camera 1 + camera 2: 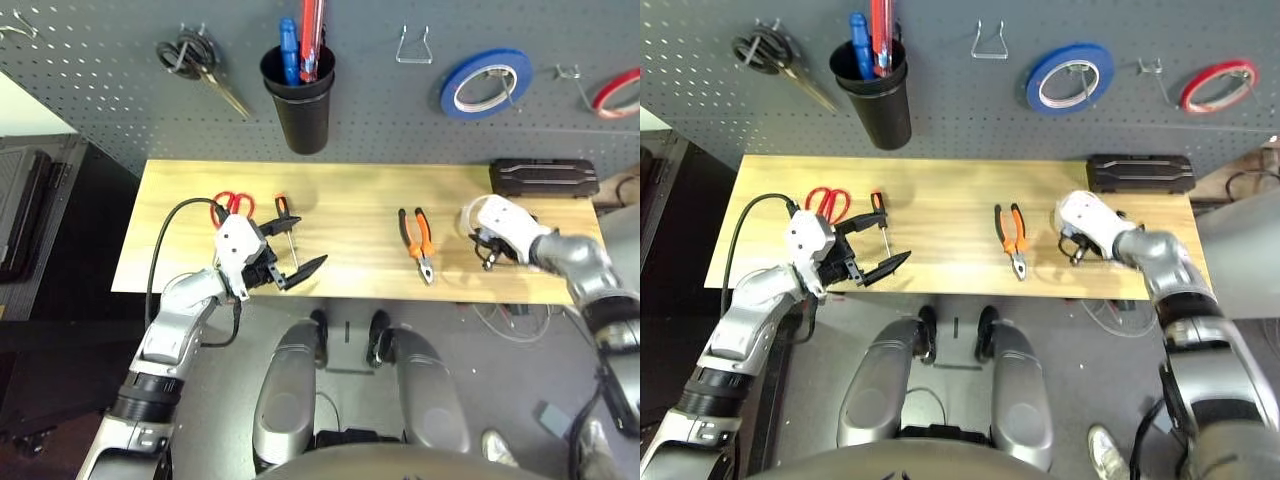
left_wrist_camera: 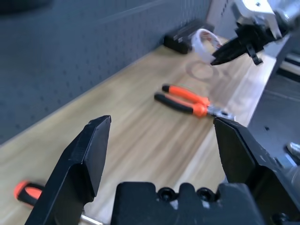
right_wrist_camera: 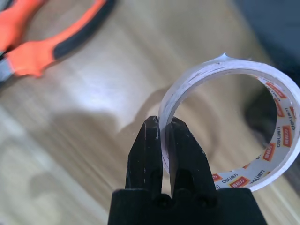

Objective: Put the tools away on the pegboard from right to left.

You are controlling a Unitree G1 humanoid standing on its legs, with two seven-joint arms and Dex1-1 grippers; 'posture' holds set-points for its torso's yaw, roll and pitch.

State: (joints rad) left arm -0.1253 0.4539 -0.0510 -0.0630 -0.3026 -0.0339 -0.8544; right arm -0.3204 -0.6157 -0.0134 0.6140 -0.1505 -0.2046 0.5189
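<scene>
The thin wall of the whitish tape roll (image 3: 229,124) was pinched between the fingers of the right gripper (image 3: 161,129), its translucent ring standing on edge above the pale wooden table (image 1: 350,215). The left gripper (image 2: 159,140) was held wide apart, with the orange-and-black-handled pliers (image 2: 190,101) lying beyond its fingertips.

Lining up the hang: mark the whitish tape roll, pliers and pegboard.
whitish tape roll (image 3: 276,154), right wrist view, printed inner band.
pliers (image 1: 424,240), left eye view, orange handle.
pegboard (image 1: 400,110), left eye view, bare panel.
</scene>
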